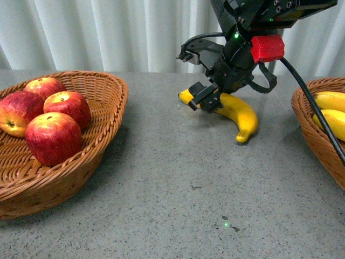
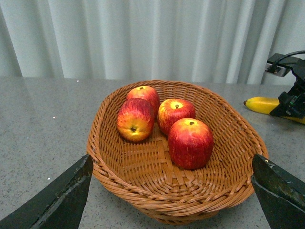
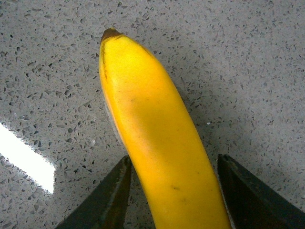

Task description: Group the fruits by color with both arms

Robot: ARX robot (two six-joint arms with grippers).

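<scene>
Four glossy red apples (image 1: 46, 116) already fill the woven wicker basket (image 1: 108, 135) at the desk's left edge, while farther back the right gripper (image 1: 207, 97) straddles the curved yellow banana (image 1: 240, 113) on the desk, jaws apart, seemingly not yet gripping, probably bound for the right-edge basket (image 1: 315, 135) of bananas.

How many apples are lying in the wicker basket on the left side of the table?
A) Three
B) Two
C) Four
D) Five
C: in the front view the left basket holds four red apples, at and, and the left wrist view shows the same four.
</scene>
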